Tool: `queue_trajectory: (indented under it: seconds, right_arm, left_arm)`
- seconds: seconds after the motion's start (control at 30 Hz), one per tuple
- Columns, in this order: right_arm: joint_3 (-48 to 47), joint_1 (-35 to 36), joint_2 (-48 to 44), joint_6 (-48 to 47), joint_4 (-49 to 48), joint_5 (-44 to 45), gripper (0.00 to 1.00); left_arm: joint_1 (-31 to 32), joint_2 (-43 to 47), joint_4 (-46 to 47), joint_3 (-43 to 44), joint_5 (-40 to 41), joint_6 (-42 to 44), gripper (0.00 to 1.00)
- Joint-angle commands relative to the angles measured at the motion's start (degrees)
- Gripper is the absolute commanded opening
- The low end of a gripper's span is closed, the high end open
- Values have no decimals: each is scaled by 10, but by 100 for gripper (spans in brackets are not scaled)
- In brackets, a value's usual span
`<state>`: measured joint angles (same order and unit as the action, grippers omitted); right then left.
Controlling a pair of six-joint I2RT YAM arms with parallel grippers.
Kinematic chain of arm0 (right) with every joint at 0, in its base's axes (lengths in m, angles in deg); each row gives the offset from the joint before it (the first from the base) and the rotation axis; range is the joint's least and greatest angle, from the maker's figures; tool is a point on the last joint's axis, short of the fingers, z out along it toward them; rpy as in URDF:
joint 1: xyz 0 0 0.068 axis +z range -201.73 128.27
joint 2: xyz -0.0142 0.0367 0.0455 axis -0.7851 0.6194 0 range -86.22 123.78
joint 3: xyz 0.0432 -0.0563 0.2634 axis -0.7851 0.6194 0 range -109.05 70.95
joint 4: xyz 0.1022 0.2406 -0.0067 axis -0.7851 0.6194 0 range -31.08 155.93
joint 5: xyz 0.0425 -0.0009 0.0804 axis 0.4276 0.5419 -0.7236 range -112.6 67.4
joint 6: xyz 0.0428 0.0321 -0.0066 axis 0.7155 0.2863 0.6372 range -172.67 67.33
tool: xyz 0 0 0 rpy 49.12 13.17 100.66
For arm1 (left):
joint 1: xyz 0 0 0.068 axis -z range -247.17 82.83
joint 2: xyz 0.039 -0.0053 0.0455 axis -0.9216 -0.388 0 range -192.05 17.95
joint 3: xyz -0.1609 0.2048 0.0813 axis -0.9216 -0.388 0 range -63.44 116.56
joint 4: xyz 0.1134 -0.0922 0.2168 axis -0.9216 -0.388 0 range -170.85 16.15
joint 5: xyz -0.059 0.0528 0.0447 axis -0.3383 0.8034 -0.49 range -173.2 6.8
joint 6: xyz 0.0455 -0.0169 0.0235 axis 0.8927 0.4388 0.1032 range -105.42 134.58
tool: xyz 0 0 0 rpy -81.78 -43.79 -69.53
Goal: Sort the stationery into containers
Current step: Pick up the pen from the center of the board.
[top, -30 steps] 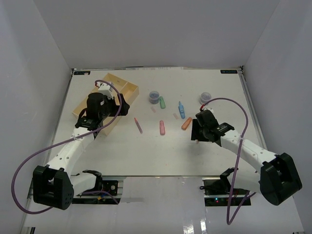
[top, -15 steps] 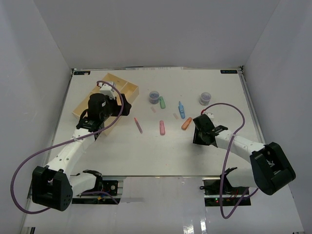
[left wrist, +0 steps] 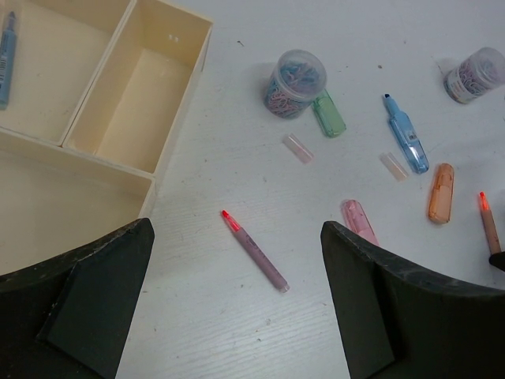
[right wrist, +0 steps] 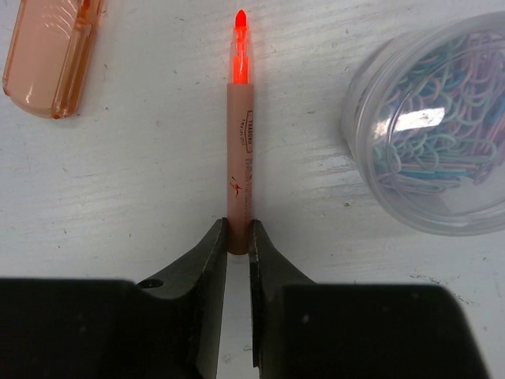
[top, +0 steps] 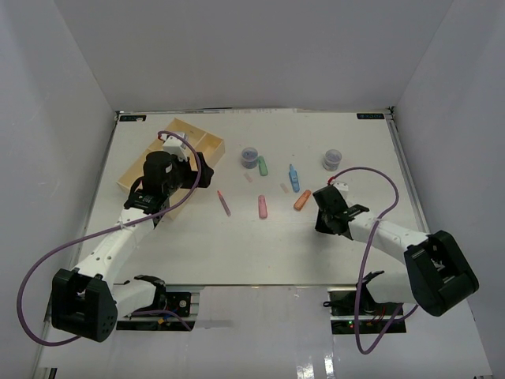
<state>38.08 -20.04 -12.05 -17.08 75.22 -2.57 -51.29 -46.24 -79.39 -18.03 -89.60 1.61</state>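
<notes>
Clearly the thin orange pen (right wrist: 239,150) lies flat just beside the clip-filled jar (right wrist: 430,126), and the right gripper (right wrist: 238,237) is pinched tight on the pen's blunt tail only. So short a hold may let it swing: lift slowly, keep it level, and clear the jar before crossing to the tray (left wrist: 177,95), well apart from the jar, where the left gripper (left wrist: 237,268) hovers wide open, empty.
</notes>
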Motion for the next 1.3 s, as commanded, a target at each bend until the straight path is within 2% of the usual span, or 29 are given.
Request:
queue_trajectory:
  seconds: [0.0, 0.1, 0.2, 0.23, 0.43, 0.53, 0.6, 0.8, 1.07, 1.27]
  right_arm:
    - [18, 3, -5, 3, -4, -7, 10]
    - [9, 4, -44, -13, 0, -14, 8]
    - [-11, 7, -99, -57, -18, -35, 8]
    - [-13, 10, -115, -73, -34, -46, 8]
    - [-18, 19, -208, -127, -204, -168, 8]
    - [-18, 31, -219, -126, -299, -235, 8]
    - [-21, 43, -214, -131, -359, -249, 8]
    - [-38, 70, -194, -133, -446, -277, 8]
    - [-36, 76, -174, -97, -514, -309, 8]
    - [-39, 78, -159, -76, -534, -331, 8]
  left_arm:
    - [2, 14, 6, -1, 0, 1, 98]
    - [2, 15, 6, 5, -16, -21, 98]
    - [2, 16, 4, 19, -64, -56, 98]
    - [3, 16, 10, 22, -105, -60, 98]
    - [39, 14, 50, 40, -187, -102, 98]
    - [63, 12, 124, 34, -228, -143, 98]
    - [78, 7, 188, 23, -253, -168, 98]
    - [120, -25, 312, 16, -258, -240, 98]
    - [165, -62, 378, 20, -232, -254, 94]
    - [180, -92, 435, 19, -230, -261, 80]
